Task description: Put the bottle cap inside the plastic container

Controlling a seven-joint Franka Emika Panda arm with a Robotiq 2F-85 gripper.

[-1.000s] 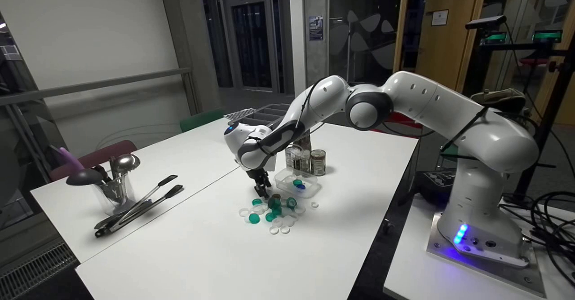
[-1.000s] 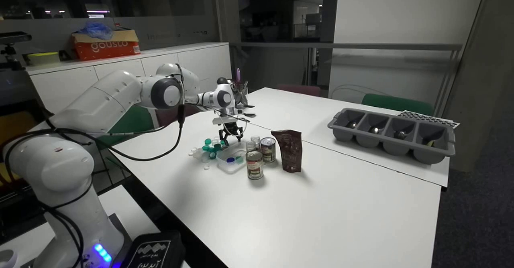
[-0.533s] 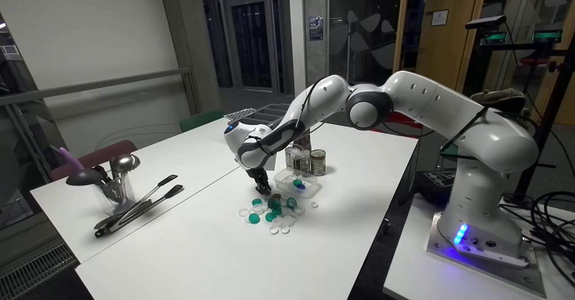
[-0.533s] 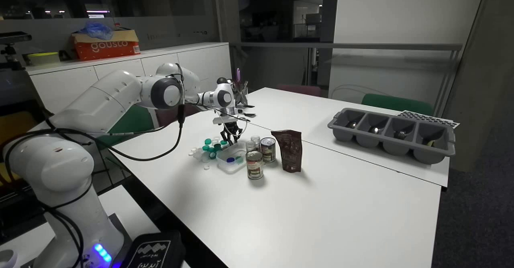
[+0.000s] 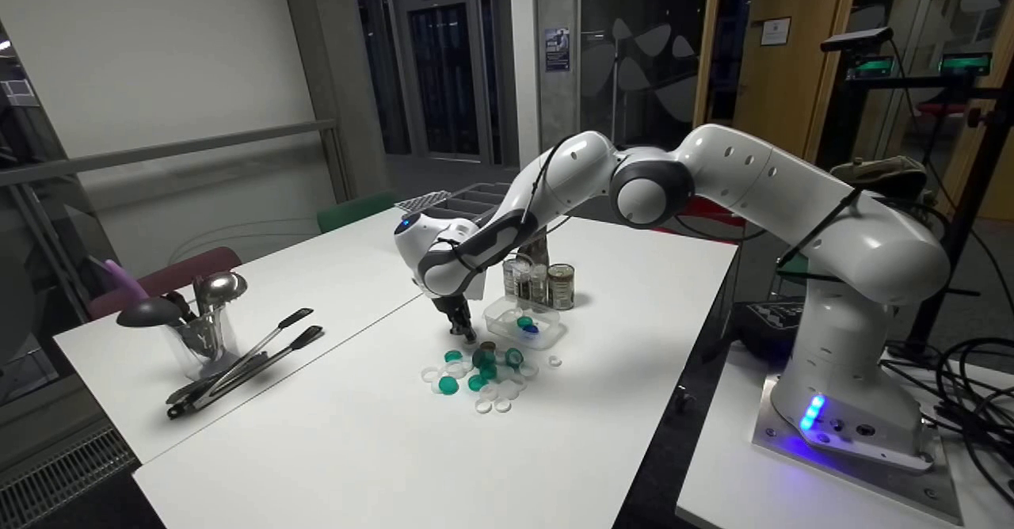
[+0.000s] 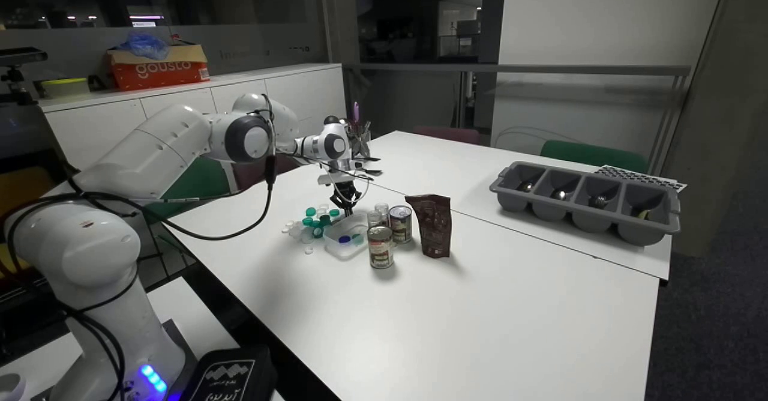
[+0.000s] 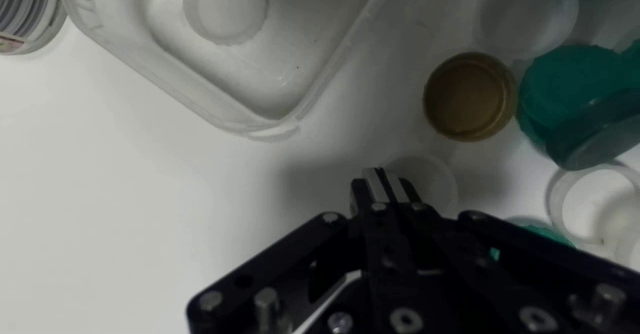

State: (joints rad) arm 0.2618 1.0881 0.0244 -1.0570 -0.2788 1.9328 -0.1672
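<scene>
Fingers pressed together, my gripper (image 7: 381, 171) is shut low over the table, just off a corner of the clear plastic container (image 7: 200, 94). A see-through white bottle cap (image 7: 432, 181) lies partly behind the fingertips; whether they touch its rim I cannot tell. Nothing shows between the pads. Close by sit a brown cap (image 7: 470, 96) and a pile of green caps (image 5: 448, 386) and white caps (image 5: 489, 391). The container holds a white cap (image 7: 225, 8), a blue cap (image 5: 530, 329) and a green cap (image 5: 524, 321).
Tins (image 6: 380, 248), small glass jars and a brown pouch (image 6: 433, 224) stand close behind the container. A grey compartment tray (image 6: 591, 209) sits farther off. Tongs (image 5: 245, 374) and a holder of utensils (image 5: 202, 343) occupy another part of the table.
The jaws have gone from wide apart to shut, and the gripper has stayed at about the same height. The caps and the container show no visible movement.
</scene>
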